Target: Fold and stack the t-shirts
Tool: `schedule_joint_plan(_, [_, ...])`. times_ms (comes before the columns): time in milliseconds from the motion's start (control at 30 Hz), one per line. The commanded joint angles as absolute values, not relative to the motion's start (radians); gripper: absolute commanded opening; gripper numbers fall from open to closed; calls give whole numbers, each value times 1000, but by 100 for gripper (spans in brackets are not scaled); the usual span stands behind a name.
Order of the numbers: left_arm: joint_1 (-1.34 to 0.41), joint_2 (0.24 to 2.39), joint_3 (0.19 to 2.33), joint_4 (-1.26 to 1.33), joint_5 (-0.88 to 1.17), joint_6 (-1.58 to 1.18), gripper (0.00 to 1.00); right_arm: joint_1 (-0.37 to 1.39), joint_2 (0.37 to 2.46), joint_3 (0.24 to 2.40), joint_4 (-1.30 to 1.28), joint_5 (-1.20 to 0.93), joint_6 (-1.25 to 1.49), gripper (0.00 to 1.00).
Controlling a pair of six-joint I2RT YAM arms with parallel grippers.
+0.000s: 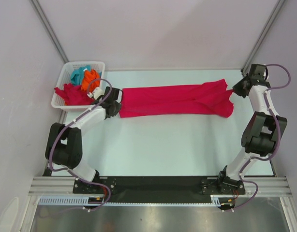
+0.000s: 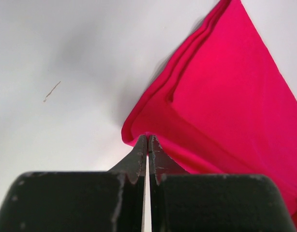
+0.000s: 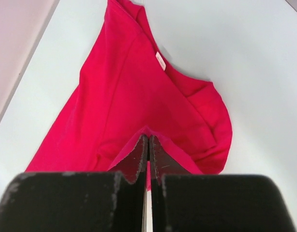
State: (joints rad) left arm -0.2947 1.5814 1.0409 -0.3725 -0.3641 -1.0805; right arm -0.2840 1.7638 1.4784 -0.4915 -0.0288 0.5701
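Note:
A crimson t-shirt (image 1: 172, 100) lies stretched in a long band across the far part of the table, folded lengthwise. My left gripper (image 1: 117, 99) is shut on its left end, pinching the folded edge (image 2: 148, 138). My right gripper (image 1: 234, 91) is shut on its right end (image 3: 148, 137), where a sleeve bunches up. In the right wrist view a small white label (image 3: 160, 61) shows at the collar. More t-shirts sit in the basket: a teal one (image 1: 78, 75), an orange one (image 1: 91, 79) and a red one (image 1: 73, 93) hanging over the rim.
The white lattice basket (image 1: 59, 102) stands at the table's far left corner, just behind my left arm. Frame posts rise at both back corners. A loose thread (image 2: 51, 91) lies on the white tabletop (image 1: 177, 140).

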Motion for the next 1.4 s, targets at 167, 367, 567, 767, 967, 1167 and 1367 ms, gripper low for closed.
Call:
schedule_joint_plan(167, [-282, 1627, 1121, -393, -454, -1022, 0, -247, 1864, 1637, -512, -5, 462, 0])
schedule_joint_plan(367, [-282, 1655, 1152, -391, -468, -1002, 0, -209, 1940, 1713, -520, 44, 422, 0])
schedule_joint_plan(567, [-284, 1686, 1177, -390, -474, -983, 0, -178, 2034, 1847, -543, 57, 367, 0])
schedule_joint_plan(767, [-285, 1707, 1209, -385, -476, -963, 0, -169, 2115, 1976, -577, 86, 350, 0])
schedule_joint_plan(967, [-290, 1736, 1249, -382, -476, -939, 1, -169, 2148, 2032, -589, 92, 344, 0])
schedule_joint_plan(1167, [-304, 1799, 1319, -382, -479, -891, 0, -172, 2169, 2046, -591, 92, 342, 0])
schedule_joint_plan(1367, [-313, 1845, 1367, -382, -486, -853, 1, -170, 2201, 2063, -595, 103, 334, 0])
